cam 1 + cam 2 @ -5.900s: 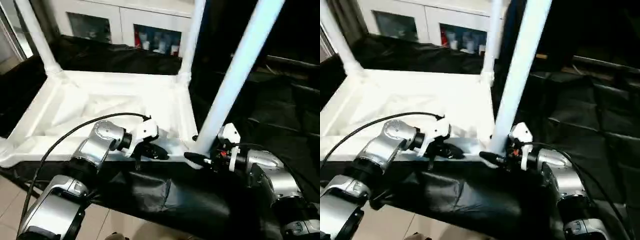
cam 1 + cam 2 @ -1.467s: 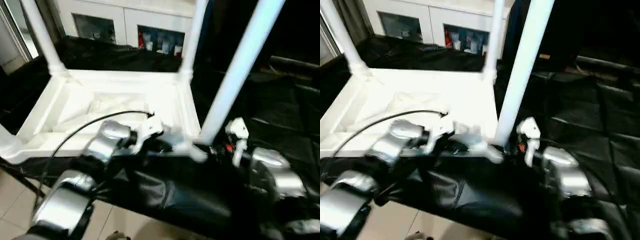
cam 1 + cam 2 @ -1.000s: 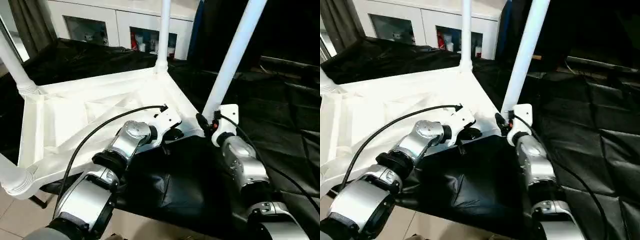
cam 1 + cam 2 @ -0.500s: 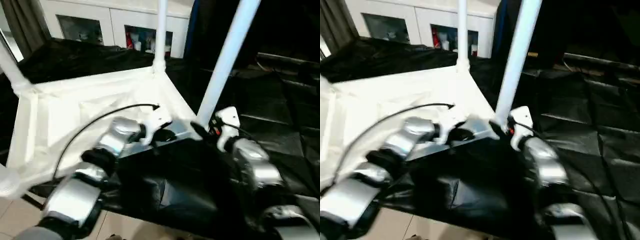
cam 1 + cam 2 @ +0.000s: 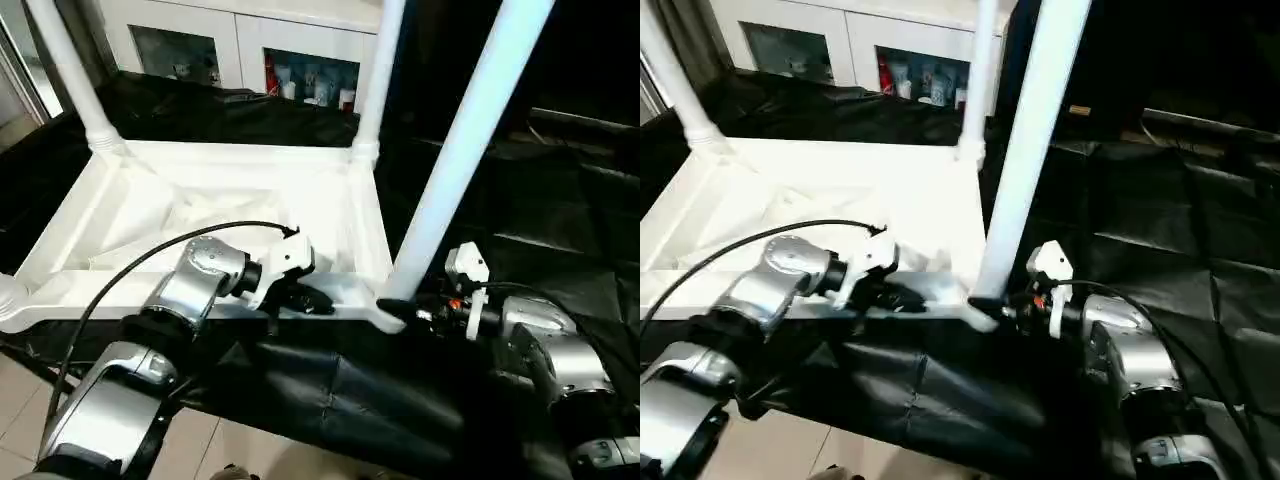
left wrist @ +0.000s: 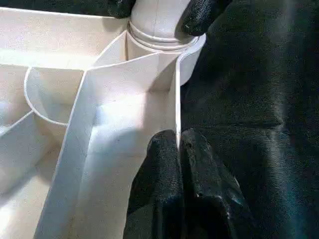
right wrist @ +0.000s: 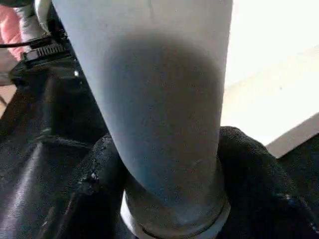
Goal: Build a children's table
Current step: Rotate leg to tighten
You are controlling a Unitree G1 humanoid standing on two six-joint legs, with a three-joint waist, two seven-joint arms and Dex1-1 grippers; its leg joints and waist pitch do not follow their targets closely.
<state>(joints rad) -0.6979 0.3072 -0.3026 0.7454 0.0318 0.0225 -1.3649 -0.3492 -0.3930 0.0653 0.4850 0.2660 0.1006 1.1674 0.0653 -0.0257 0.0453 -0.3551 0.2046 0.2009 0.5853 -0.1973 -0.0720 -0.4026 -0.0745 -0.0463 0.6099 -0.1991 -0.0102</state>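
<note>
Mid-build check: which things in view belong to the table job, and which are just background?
Part of the job:
- upturned white table top
- near-right leg, the right claw closed around its base
- two far legs
- left claw pinching the top's near rim

Just background:
- white glass-door cabinet
- black cloth under the work

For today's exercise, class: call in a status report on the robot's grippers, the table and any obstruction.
Left gripper pinching tabletop rim. Right gripper clamped round near leg at its base. Table upside down on black cloth. No obstruction seen.
</note>
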